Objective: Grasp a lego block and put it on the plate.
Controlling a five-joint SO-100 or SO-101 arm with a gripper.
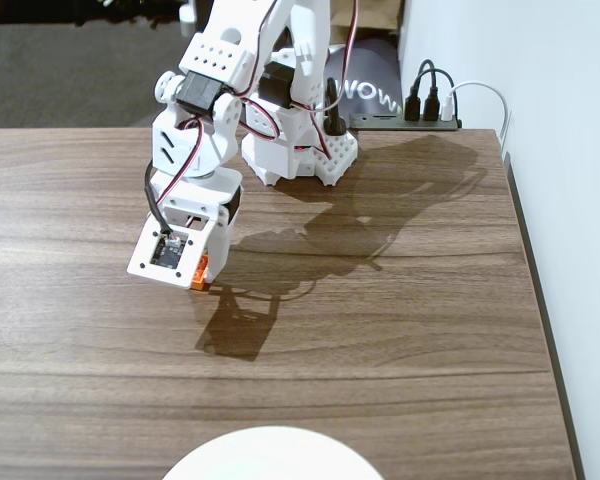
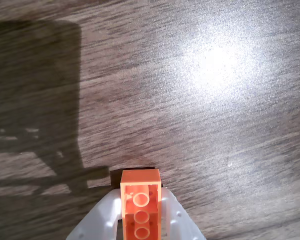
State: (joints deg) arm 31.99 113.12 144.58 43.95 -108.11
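Dark wood-grain bench point(image 1: 400, 330) fills both views, and the plate point(image 1: 272, 456) serves as landmark: only its white upper rim shows at the near edge of the fixed view. Well beyond the plate, up and to the left in that view, the gripper point(image 1: 202, 281) points down at the bench, clenched on the lego block point(image 1: 203, 270), of which only an orange sliver shows beside the white camera housing. The grasp looks made, so the step in hand seems to be the pick; next comes a lift clear of the wood and a carry toward the plate, keeping the pinch firm. The wrist view alone shows the lego block point(image 2: 140, 200) clearly, pale fingers point(image 2: 106, 220) flanking it, but no plate. Farthest from the plate stand the arm's base point(image 1: 300, 150) and a power strip point(image 1: 405, 122).
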